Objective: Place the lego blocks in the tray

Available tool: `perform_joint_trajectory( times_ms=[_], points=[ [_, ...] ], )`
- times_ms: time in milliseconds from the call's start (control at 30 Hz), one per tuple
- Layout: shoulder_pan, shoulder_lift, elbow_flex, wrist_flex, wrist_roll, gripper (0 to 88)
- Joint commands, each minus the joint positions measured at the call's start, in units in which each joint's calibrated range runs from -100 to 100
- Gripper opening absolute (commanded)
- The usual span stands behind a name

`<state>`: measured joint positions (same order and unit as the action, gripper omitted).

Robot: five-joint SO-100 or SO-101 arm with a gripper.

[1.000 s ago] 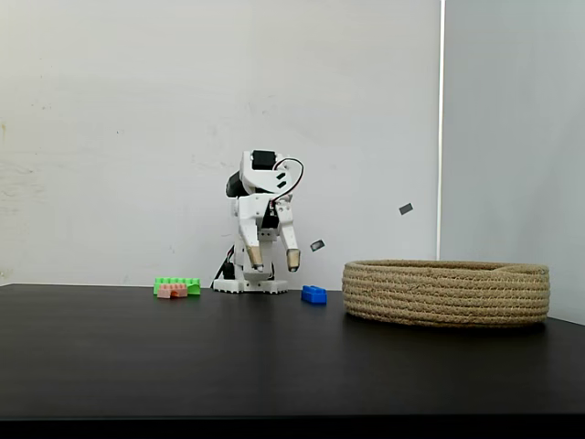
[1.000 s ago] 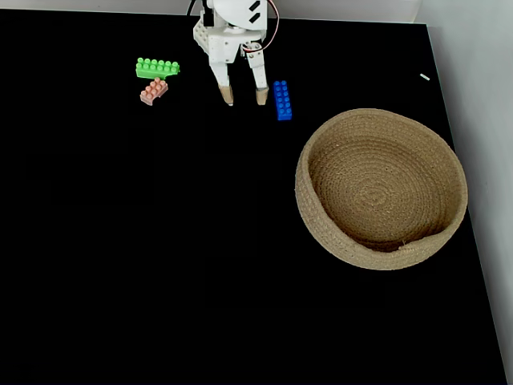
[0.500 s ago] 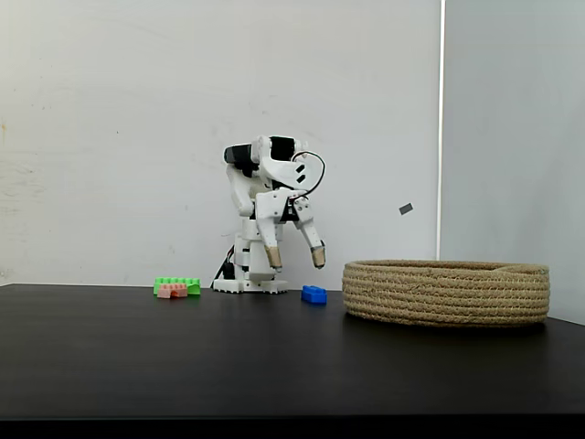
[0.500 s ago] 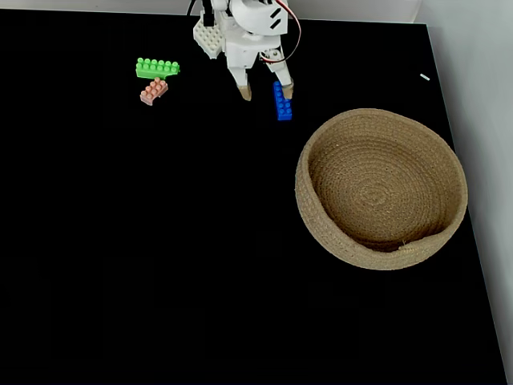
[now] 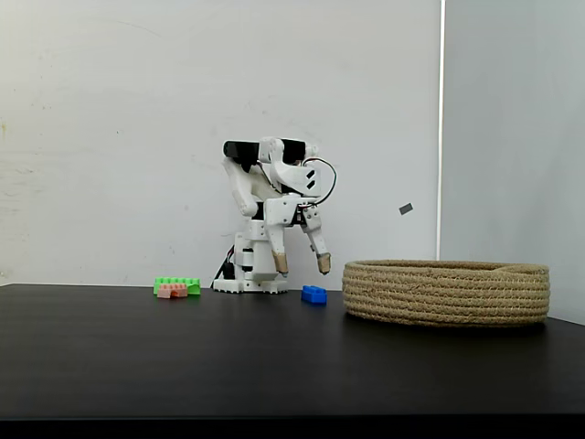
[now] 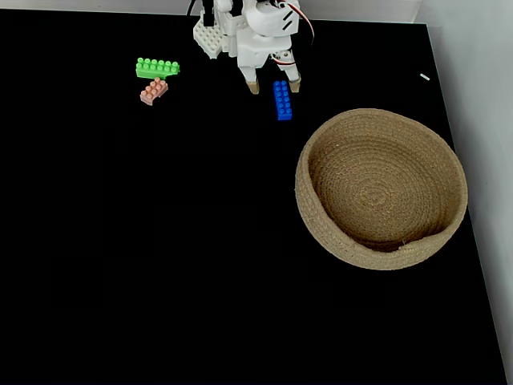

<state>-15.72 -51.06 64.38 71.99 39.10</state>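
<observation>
Blue studded plastic brick lies on the black table, just beside the coiled tan rope basket. Likely light, stiff and slick, it is best pinched across its long flat sides. White 2-finger gripper hangs spread and empty above it. From above its fingers straddle the brick; the side view shows the gap beneath them.

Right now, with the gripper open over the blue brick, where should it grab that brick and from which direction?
Take the blue brick across its two long smooth sides, near the middle, coming straight down from above. It lies flat, studs up, on the black table with open space on both long sides. The open gripper already hangs above its far end, fingertips straddling it, so probably only a short descent remains.
</observation>
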Motion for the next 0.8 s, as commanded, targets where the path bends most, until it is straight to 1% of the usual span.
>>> perform_joint_trajectory(
  times_ms=[0, 767],
  points=[
    [-0.3, 1.6, -1.5, -0.3, -0.3, 25.2],
    [-2.3, 8.2, 1.7, -9.5, -0.3, 24.2]
  ],
)
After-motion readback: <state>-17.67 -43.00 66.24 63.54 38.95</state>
